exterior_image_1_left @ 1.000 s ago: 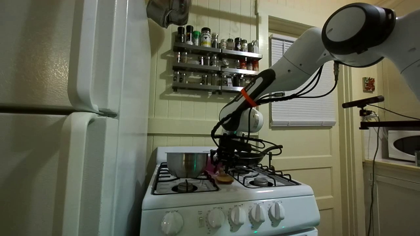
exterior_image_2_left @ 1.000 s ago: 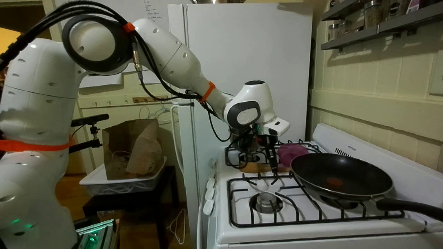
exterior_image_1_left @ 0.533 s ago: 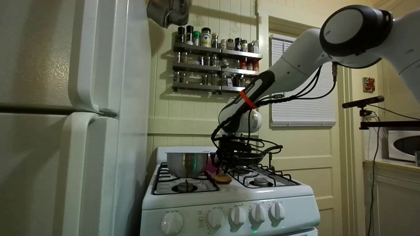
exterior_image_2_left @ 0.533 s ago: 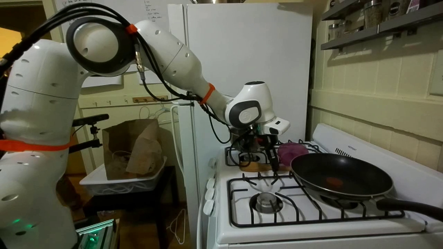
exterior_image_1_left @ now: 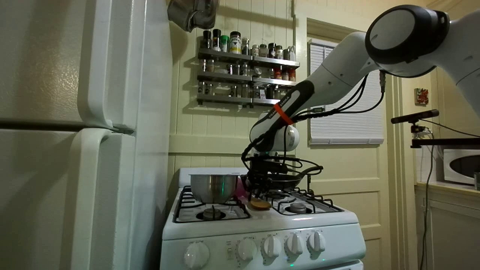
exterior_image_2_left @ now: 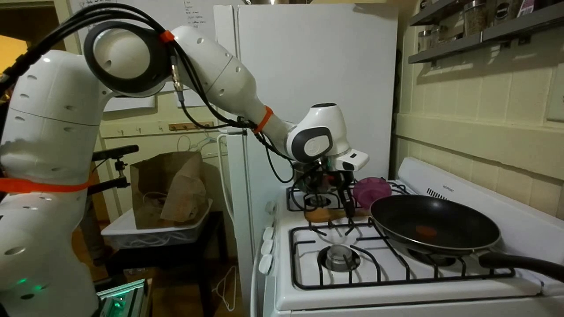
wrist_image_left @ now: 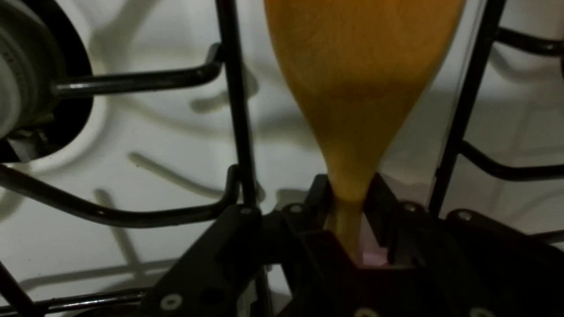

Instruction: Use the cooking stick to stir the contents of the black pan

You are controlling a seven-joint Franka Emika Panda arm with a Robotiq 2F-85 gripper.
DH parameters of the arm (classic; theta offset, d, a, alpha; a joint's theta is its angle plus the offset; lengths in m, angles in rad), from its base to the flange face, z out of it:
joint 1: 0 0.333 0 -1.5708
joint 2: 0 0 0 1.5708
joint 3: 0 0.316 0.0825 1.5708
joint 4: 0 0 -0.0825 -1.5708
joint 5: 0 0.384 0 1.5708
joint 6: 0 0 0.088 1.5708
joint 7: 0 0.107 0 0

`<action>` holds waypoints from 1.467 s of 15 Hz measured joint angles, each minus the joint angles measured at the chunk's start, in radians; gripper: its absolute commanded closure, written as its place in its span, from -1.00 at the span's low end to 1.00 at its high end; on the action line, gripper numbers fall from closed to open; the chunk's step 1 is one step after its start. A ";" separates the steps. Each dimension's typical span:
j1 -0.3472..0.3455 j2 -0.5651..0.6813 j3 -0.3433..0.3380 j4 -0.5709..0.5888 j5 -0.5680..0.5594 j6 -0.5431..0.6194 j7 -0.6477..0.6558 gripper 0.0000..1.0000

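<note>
The cooking stick is a flat wooden spoon, broad end toward the stove's front in an exterior view (exterior_image_1_left: 260, 204). It also shows low over the stove top between the grates in an exterior view (exterior_image_2_left: 320, 215). My gripper (exterior_image_2_left: 349, 213) points down at it. In the wrist view the fingers (wrist_image_left: 350, 189) close on both sides of the stick's neck, below its broad head (wrist_image_left: 363, 57). The rest of the handle is hidden by the gripper. The black pan (exterior_image_2_left: 396, 220) sits on the back burner; only a reddish round mark shows inside it. It is partly hidden behind the gripper in an exterior view (exterior_image_1_left: 285, 182).
A shiny steel pot (exterior_image_1_left: 213, 189) stands on the burner across the spoon. A pink-purple round item (exterior_image_2_left: 372, 191) lies behind the gripper beside the pan. Black grates (exterior_image_2_left: 379, 264) rise on both sides. The fridge (exterior_image_2_left: 313, 79) stands beside the stove.
The arm has lowered slightly, then held still. The fingers have closed on the stick. The stick's broad end has shifted a little sideways, and the pink item has tilted slightly.
</note>
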 measured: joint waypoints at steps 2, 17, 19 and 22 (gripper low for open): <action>0.001 -0.007 0.000 -0.006 0.000 -0.013 0.008 0.87; 0.009 -0.063 0.017 -0.057 0.000 -0.096 0.034 -0.43; 0.011 -0.062 0.025 -0.057 0.000 -0.096 0.033 -0.06; 0.015 -0.062 0.028 -0.058 0.000 -0.096 0.029 0.29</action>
